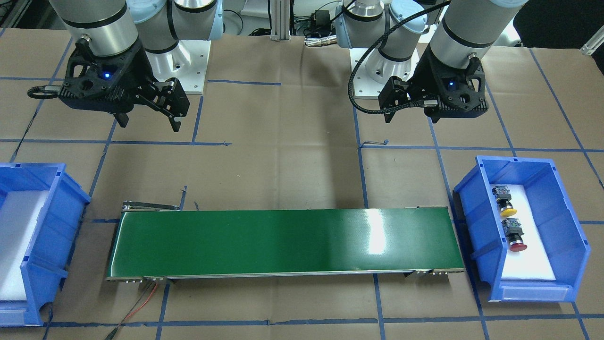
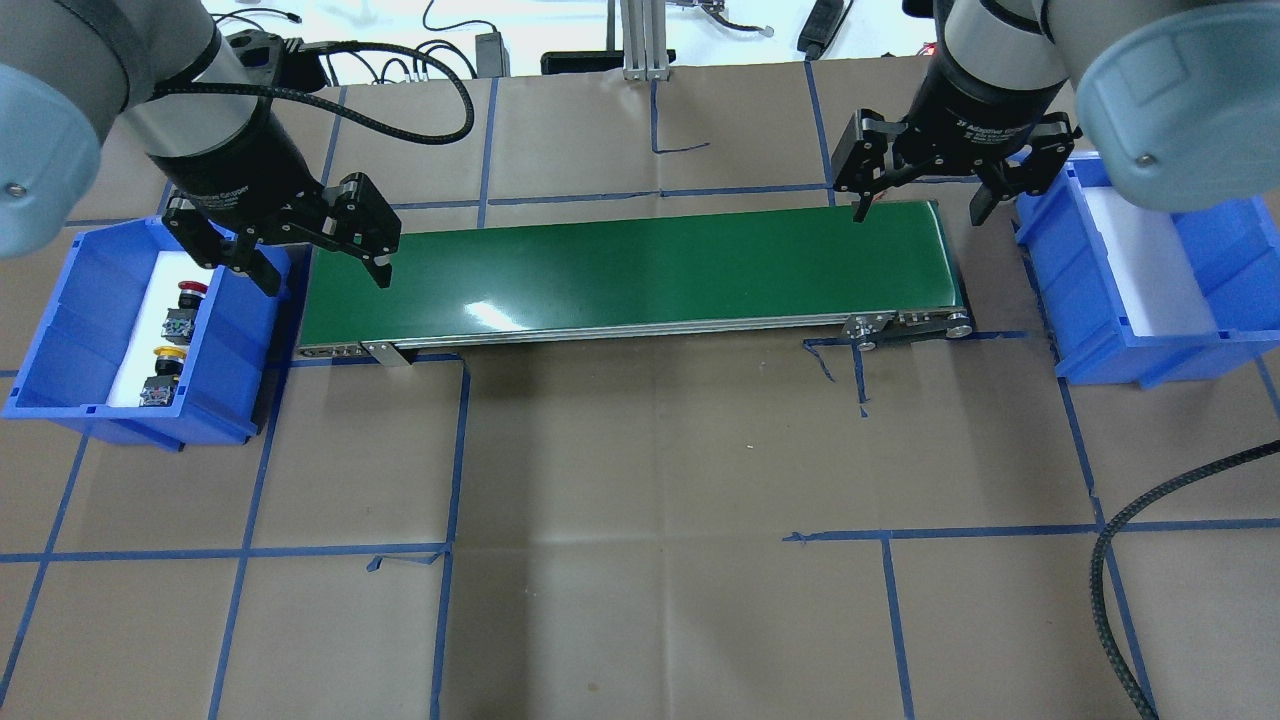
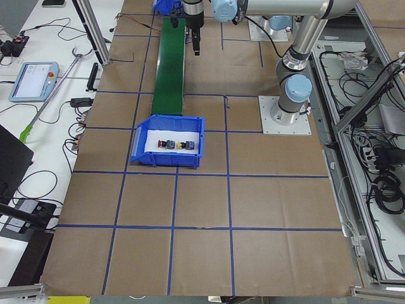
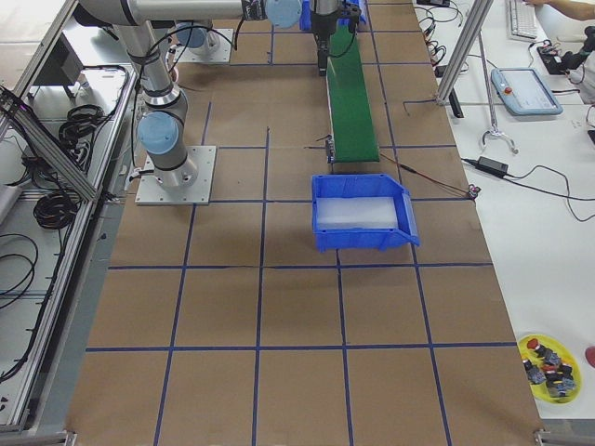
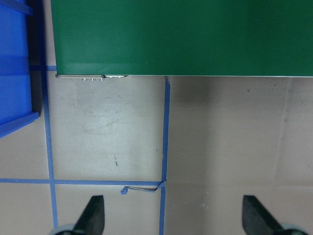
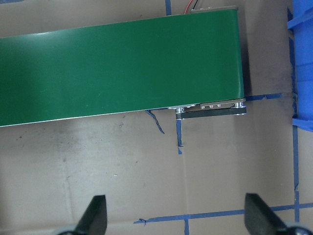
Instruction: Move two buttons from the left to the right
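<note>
Two buttons lie in the blue bin (image 2: 60, 408) on my left side, on its white pad. One has a red cap (image 2: 186, 300), the other a yellow cap (image 2: 164, 368). The front view shows them too, the yellow button (image 1: 506, 204) above the red button (image 1: 515, 237). My left gripper (image 2: 325, 278) hangs open and empty near the green conveyor belt's (image 2: 630, 275) left end. My right gripper (image 2: 920, 210) hangs open and empty near the belt's right end. The wrist views show both pairs of fingertips (image 5: 93, 215) (image 6: 95, 215) spread, over brown paper.
A second blue bin (image 2: 1100, 300), holding only a white pad, stands past the belt's right end. Blue tape lines grid the brown paper table. A black cable (image 2: 1130, 560) loops in at the near right. A red wire (image 1: 141, 302) trails from the belt's end.
</note>
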`<state>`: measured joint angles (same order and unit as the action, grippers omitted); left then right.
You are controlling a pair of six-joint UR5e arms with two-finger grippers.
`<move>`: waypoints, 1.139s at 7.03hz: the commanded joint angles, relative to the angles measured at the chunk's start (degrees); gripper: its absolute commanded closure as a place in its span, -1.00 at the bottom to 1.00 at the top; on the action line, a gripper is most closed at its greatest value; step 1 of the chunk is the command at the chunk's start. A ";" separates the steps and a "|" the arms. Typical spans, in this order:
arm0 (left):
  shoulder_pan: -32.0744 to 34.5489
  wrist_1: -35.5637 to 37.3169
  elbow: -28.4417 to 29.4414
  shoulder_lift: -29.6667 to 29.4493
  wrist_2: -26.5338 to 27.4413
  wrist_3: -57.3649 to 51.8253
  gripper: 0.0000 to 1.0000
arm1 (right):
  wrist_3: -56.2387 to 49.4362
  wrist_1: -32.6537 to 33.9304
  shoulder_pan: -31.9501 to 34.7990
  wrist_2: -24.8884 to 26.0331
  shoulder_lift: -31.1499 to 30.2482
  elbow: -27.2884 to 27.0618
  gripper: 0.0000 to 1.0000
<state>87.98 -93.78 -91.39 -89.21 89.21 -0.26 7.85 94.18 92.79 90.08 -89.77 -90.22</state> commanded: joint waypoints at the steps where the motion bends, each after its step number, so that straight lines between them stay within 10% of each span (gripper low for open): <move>1: 0.00 0.00 -0.02 0.00 0.00 0.00 -1.00 | -0.02 -0.83 0.37 -0.08 -3.01 -0.04 -1.00; 8: -0.09 0.18 -0.81 1.05 0.17 -0.09 -1.00 | -0.02 -0.84 0.11 -0.08 -3.30 -0.48 -1.00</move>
<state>87.90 -93.52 -92.11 -88.40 89.27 -0.33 7.82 93.36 92.95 90.03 -92.97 -90.61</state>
